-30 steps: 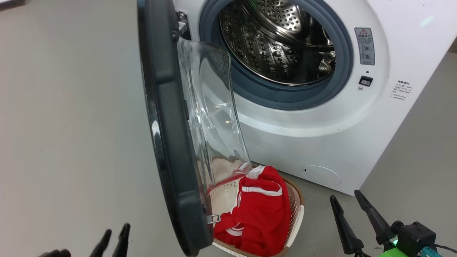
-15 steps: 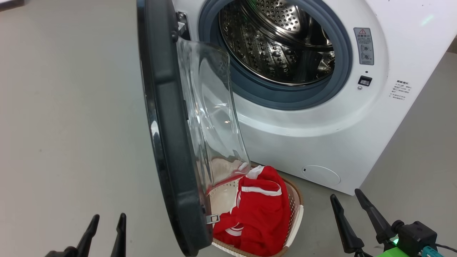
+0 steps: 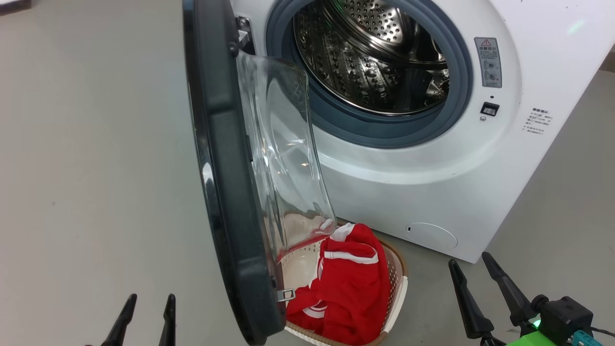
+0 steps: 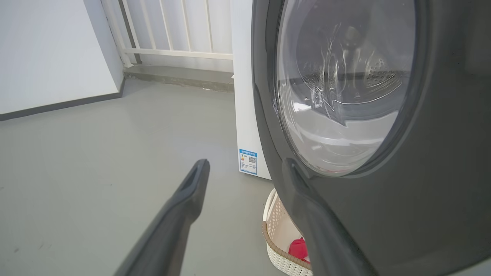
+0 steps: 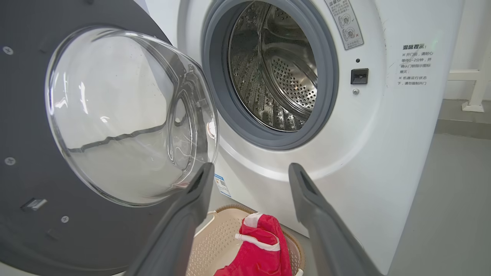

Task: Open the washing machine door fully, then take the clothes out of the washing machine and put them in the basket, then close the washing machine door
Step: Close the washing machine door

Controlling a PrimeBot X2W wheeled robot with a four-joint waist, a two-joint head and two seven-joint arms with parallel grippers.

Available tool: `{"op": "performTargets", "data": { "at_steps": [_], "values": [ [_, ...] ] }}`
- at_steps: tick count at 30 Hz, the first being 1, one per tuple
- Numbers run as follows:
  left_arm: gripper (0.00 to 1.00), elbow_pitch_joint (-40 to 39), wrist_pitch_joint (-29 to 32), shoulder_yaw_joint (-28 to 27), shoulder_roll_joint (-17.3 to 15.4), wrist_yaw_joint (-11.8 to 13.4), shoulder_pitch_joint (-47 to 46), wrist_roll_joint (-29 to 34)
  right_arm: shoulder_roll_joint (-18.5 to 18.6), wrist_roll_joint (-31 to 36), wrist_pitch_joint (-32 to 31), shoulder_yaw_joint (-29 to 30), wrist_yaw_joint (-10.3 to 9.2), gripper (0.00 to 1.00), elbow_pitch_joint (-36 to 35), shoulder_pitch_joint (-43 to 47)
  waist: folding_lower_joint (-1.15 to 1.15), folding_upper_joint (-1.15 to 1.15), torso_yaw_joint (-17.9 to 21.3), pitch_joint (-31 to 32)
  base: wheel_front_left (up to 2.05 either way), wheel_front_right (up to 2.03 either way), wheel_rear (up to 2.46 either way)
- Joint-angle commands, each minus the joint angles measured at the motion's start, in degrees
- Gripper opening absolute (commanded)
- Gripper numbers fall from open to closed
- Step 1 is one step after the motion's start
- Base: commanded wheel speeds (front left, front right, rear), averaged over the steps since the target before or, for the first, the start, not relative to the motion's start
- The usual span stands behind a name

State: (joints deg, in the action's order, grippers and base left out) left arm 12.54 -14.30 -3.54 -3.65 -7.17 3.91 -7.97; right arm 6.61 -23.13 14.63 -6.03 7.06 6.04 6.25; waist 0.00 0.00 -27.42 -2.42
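The left gripper (image 3: 150,302) and the right gripper (image 3: 469,262) hang low, fingers spread and empty. Between them, the clothes (image 3: 350,293) lie in the basket (image 3: 402,284), below the open washing machine door (image 3: 226,192). Beyond stands the washing machine (image 3: 432,182).

lifted the left jaws higher into the head view's lower left than a second ago, fingers (image 3: 167,319) now showing longer and further apart, then eased them slightly down and right. nudged the right jaws a touch rightward. shifted the camera barely.
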Motion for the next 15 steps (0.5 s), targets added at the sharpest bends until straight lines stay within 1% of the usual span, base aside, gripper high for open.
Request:
{"op": "performTargets", "data": {
  "at_steps": [1,11,15],
  "values": [
    [1.0,-1.12,-0.7,-2.23,-0.22,-0.32,-0.53,0.41,0.69,0.28,0.37,-0.96,0.43,1.0,-1.41,-2.2,0.0,0.0,0.06,-0.04,0.0,0.0,0.0],
    [1.0,-1.44,-0.7,-2.52,0.26,-0.32,-0.87,0.33,0.48,0.41,0.37,-0.67,0.43,1.0,-1.29,-2.39,0.0,0.0,0.25,-0.28,0.0,0.0,0.0],
    [0.99,-1.56,-0.7,-2.72,0.41,-0.32,-1.09,-1.52,0.41,0.42,0.37,-0.66,0.43,1.0,-1.32,-2.37,0.0,0.0,0.27,-0.27,0.0,0.0,0.0]
  ]
}}
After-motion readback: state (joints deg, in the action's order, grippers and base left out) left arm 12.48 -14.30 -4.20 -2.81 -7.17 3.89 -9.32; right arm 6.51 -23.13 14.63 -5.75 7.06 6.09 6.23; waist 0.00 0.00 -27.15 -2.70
